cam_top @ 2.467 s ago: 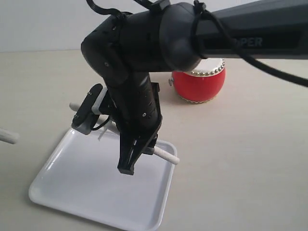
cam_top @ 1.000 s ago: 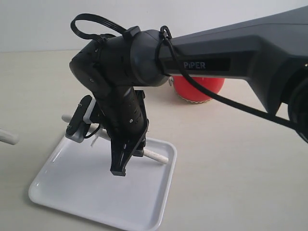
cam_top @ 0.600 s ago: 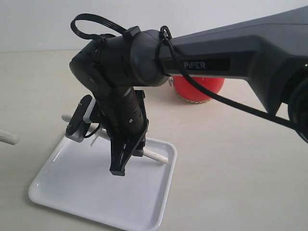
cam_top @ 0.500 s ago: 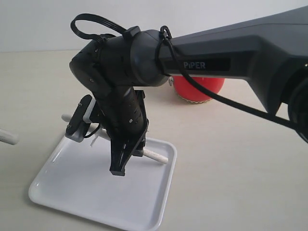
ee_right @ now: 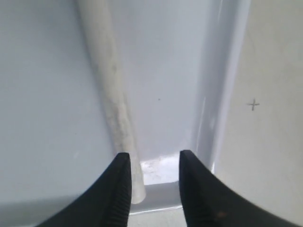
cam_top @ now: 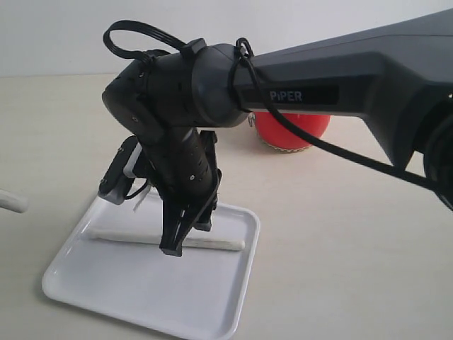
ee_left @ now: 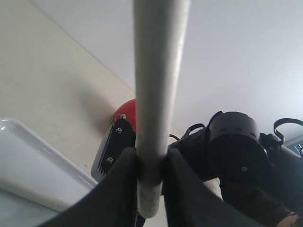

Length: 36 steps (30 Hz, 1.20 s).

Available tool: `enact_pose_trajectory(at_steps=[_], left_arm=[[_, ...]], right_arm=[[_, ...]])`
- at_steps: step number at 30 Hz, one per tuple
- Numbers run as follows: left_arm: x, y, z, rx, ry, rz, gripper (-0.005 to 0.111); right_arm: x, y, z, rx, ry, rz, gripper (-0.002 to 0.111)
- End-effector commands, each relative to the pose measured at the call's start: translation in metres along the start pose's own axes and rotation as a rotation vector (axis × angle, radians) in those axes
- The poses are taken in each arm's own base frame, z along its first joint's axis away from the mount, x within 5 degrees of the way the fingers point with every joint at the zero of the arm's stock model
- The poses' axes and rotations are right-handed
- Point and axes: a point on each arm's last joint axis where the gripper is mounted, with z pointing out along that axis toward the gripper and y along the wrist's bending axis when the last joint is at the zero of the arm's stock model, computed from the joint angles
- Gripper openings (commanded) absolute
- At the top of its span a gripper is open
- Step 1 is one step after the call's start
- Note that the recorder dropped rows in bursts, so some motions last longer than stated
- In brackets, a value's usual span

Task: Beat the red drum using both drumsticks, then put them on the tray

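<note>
Slim pale whitewashed wooden drumsticks: two. One drumstick (cam_top: 120, 237) lies in the tray; the other drumstick (ee_left: 156, 94) sits between the fingers of the left gripper.
Small round glossy red drum (cam_top: 304, 131): one.
Flat glossy white rectangular plastic tray (cam_top: 127, 287) with rounded corners and a low rim: one.
Black two-fingered grippers: two, the left gripper (ee_left: 150, 158) and the right gripper (ee_right: 154, 158).
Gripper fingers: four, two on each gripper.
Dark robot arm (cam_top: 333, 78) in the exterior view: one.
Grey-and-black camera module (cam_top: 117, 177) on that arm's wrist: one.
Pale beige tabletop (cam_top: 354, 248): one.
Drumsticks in the tray: one of the two.
</note>
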Motion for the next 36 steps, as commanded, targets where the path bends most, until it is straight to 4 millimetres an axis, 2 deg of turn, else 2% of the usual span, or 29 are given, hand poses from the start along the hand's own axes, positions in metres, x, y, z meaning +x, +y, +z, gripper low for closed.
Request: enact_pose_trajectory(at_steps=[1,5,9,12,15,19,24,28,31,36], left_arm=[[0.002,0.001,0.000,0.001,0.018,-0.007,0.000],[0.003,0.001,0.000,0.001,0.020,-0.034,0.000],[0.003,0.001,0.000,-0.001,0.021,-0.110,0.000],[0.010,0.006,0.000,-0.014,0.071,-0.158,0.000],[0.021,0.016,0.002,-0.033,0.116,-0.237,0.000],[0.021,0.020,0.003,-0.032,0.085,-0.322,0.000],[0.019,0.019,0.003,-0.020,0.065,-0.377,0.000],[0.009,0.019,0.003,-0.018,-0.028,-0.392,0.000],[-0.002,0.010,0.001,0.002,-0.092,-0.316,0.000],[-0.022,-0.018,-0.002,0.054,-0.123,-0.189,0.000]], right_arm=[[0.005,-0.009,-0.015,0.096,-0.001,0.086,0.033],[0.014,-0.013,-0.047,0.125,-0.072,0.179,0.021],[0.027,-0.014,-0.086,0.116,-0.174,0.226,0.002],[0.042,-0.013,-0.109,0.130,-0.235,0.254,0.000],[0.059,-0.008,-0.121,0.135,-0.288,0.281,0.000],[0.089,0.003,-0.123,0.129,-0.329,0.310,0.000],[0.128,0.020,-0.113,0.123,-0.379,0.320,0.000],[0.154,0.031,-0.108,0.126,-0.425,0.310,0.000],[0.167,0.036,-0.108,0.132,-0.462,0.307,0.000],[0.177,0.037,-0.117,0.154,-0.499,0.306,0.000]])
